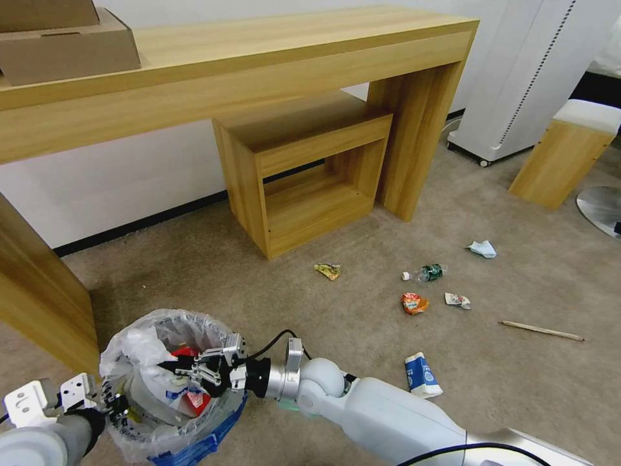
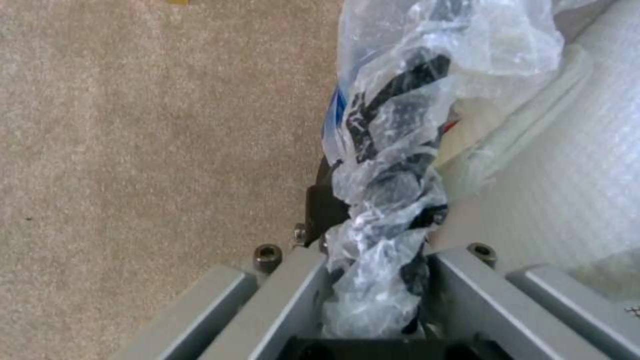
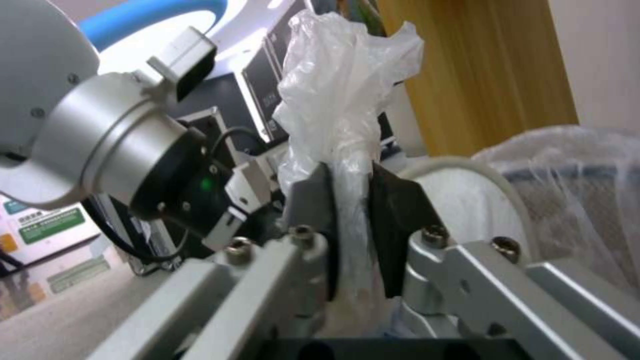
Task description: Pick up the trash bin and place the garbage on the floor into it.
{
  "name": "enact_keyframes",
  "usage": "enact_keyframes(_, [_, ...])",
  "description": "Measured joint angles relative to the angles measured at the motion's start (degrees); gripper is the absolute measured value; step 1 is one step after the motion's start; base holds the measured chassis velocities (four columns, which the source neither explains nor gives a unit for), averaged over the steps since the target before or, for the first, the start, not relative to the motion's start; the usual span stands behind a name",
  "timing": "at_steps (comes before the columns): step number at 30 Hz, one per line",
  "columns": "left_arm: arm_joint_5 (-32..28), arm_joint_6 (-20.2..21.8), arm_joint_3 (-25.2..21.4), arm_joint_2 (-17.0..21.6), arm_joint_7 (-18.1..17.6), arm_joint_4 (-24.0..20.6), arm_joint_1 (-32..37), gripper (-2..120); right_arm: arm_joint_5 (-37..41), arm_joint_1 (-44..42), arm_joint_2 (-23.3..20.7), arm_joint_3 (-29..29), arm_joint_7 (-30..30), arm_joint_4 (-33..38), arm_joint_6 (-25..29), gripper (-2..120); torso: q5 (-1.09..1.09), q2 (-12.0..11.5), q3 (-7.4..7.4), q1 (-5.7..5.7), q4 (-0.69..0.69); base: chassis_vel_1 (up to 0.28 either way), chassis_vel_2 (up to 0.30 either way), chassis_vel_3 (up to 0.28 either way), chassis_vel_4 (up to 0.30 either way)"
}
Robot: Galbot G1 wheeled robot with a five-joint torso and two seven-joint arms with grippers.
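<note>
1. From the head camera we see the small round blue trash bin with its clear plastic liner low on our left above the beige carpet floor. The left end effector is at its rim. The right end effector reaches over its mouth. Wrappers, a small clear bottle and a wooden stick lie scattered to the right.
2. The left wrist camera shows the left end effector clamped on the rim and bunched liner.
3. The right wrist camera shows the right end effector pinching a fold of white plastic.

R pincer over trash bin, litter on floor beyond.
</note>
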Motion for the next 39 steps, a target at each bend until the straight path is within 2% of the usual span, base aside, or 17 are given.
enact_keyframes(1, [0.0, 0.0, 0.0, 0.0, 0.0, 0.0, 0.0, 0, 0.0, 0.0, 0.0, 0.0, 0.0, 0.0, 0.0, 18, 0.00, 0.0, 0.00, 0.00, 0.00, 0.000, 0.000, 0.000, 0.000])
enact_keyframes(4, [0.3, 0.0, 0.2, -0.3, 0.0, -0.1, -0.1, 0, -0.9, -0.4, -0.4, 0.6, 1.7, 0.3, -0.2, 32, 0.00, 0.0, 0.00, 0.00, 0.00, 0.000, 0.000, 0.000, 0.000])
enact_keyframes(5, [0.3, 0.0, 0.2, -0.3, 0.0, -0.1, -0.1, 0, -0.9, -0.4, -0.4, 0.6, 1.7, 0.3, -0.2, 32, 0.00, 0.0, 0.00, 0.00, 0.00, 0.000, 0.000, 0.000, 0.000])
enact_keyframes(9, [0.4, 0.1, 0.3, -0.3, 0.0, -0.2, 0.0, 0, -1.0, -0.7, -0.7, 2.0, 3.7, 1.2, -1.0, 52, 0.00, 0.0, 0.00, 0.00, 0.00, 0.000, 0.000, 0.000, 0.000])
enact_keyframes(10, [0.4, 0.1, 0.3, -0.3, 0.0, -0.2, 0.0, 0, -1.0, -0.7, -0.7, 2.0, 3.7, 1.2, -1.0, 52, 0.00, 0.0, 0.00, 0.00, 0.00, 0.000, 0.000, 0.000, 0.000])
enact_keyframes(12, [0.5, 0.1, 0.3, -0.5, 0.0, -0.2, 0.1, 0, -1.0, -0.8, -0.8, 2.5, 4.0, 1.5, -1.2, 63, 0.00, 0.0, 0.00, 0.00, 0.00, 0.000, 0.000, 0.000, 0.000])
enact_keyframes(14, [0.5, 0.1, 0.3, -0.5, 0.0, -0.3, 0.1, 0, -1.0, -0.8, -0.8, 2.5, 4.2, 1.5, -1.3, 64, 0.00, 0.0, 0.00, 0.00, 0.00, 0.000, 0.000, 0.000, 0.000])
enact_keyframes(16, [0.6, 0.2, 0.3, -0.6, 0.0, -0.4, 0.3, 0, -1.2, -0.8, -1.2, 2.6, 4.8, 2.1, -1.7, 76, 0.00, 0.0, 0.00, 0.00, 0.00, 0.000, 0.000, 0.000, 0.000])
enact_keyframes(17, [0.6, 0.2, 0.3, -0.6, 0.0, -0.4, 0.3, 0, -1.2, -0.8, -1.2, 2.6, 4.8, 2.1, -1.7, 76, 0.00, 0.0, 0.00, 0.00, 0.00, 0.000, 0.000, 0.000, 0.000])
enact_keyframes(20, [0.9, 0.2, 0.3, -1.0, 0.1, -0.5, 0.5, 0, -1.9, -0.9, -1.3, 2.4, 5.9, 2.2, -2.2, 91, 0.00, 0.0, 0.00, 0.00, 0.00, 0.000, 0.000, 0.000, 0.000])
enact_keyframes(21, [0.9, 0.2, 0.3, -1.0, 0.1, -0.5, 0.5, 0, -1.9, -0.9, -1.3, 2.4, 5.9, 2.2, -2.2, 91, 0.00, 0.0, 0.00, 0.00, 0.00, 0.000, 0.000, 0.000, 0.000])
enact_keyframes(22, [1.1, 0.2, 0.4, -1.1, 0.1, -0.5, 0.5, 0, -2.2, -0.9, -1.1, 2.4, 6.2, 2.2, -2.2, 96, 0.00, 0.0, 0.00, 0.00, 0.00, 0.000, 0.000, 0.000, 0.000])
enact_keyframes(24, [1.3, 0.3, 0.5, -1.2, 0.1, -0.6, 0.5, 0, -2.6, -0.9, -1.1, 2.4, 7.2, 2.2, -2.3, 100, 0.00, 0.0, 0.00, 0.00, 0.01, 0.000, 0.000, 0.000, 0.000])
enact_keyframes(30, [1.3, 0.3, 0.5, -1.3, 0.2, -0.7, 0.5, 0, -3.4, -0.5, -1.2, 3.4, 9.6, 2.7, -2.2, 100, 0.00, 0.0, 0.00, 0.00, 0.00, 0.000, 0.000, 0.000, 0.000])
enact_keyframes(39, [1.4, 0.4, 0.6, -1.1, 0.3, -0.7, 0.4, 0, -0.5, 0.2, -2.2, 10.8, 12.9, 6.2, -2.0, 100, 0.00, 0.0, 0.00, 0.00, 0.00, 0.000, 0.000, 0.000, 0.000])
